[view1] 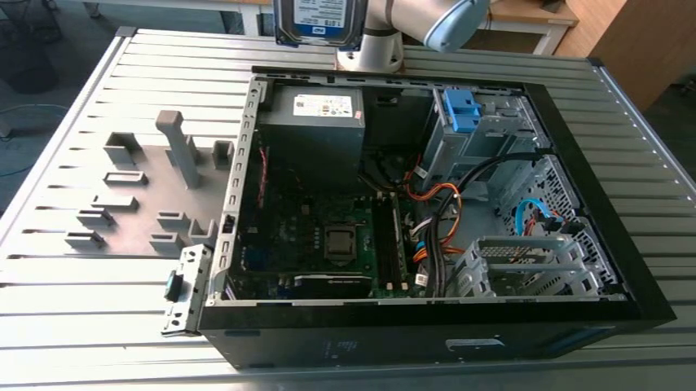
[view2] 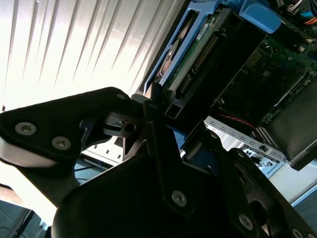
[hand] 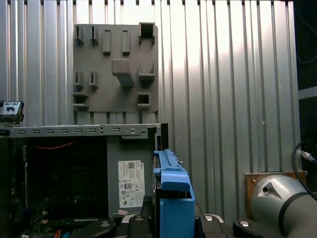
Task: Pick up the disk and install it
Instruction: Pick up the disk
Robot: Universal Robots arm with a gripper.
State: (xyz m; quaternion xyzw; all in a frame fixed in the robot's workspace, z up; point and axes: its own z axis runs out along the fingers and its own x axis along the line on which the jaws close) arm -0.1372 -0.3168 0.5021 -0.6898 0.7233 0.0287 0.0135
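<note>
Black gripper (view2: pixel 168 119) parts sit closest to the second wrist camera, and I see the fingers closed tight on the disk (view2: pixel 195 54), at its blue-railed edge. In the exterior view the disk (view1: pixel 315 20) hangs in the air beside the arm (view1: pixel 435 16), at 12 o'clock from the open computer case (view1: pixel 641 285). At 9 o'clock from the case, a grey fixture plate (view1: pixel 142 187) lies on the slatted table (view1: pixel 65 293).

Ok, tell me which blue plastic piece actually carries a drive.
The blue rails on the disk, raised clear of the case. The blue bracket inside the case sits bare.
</note>
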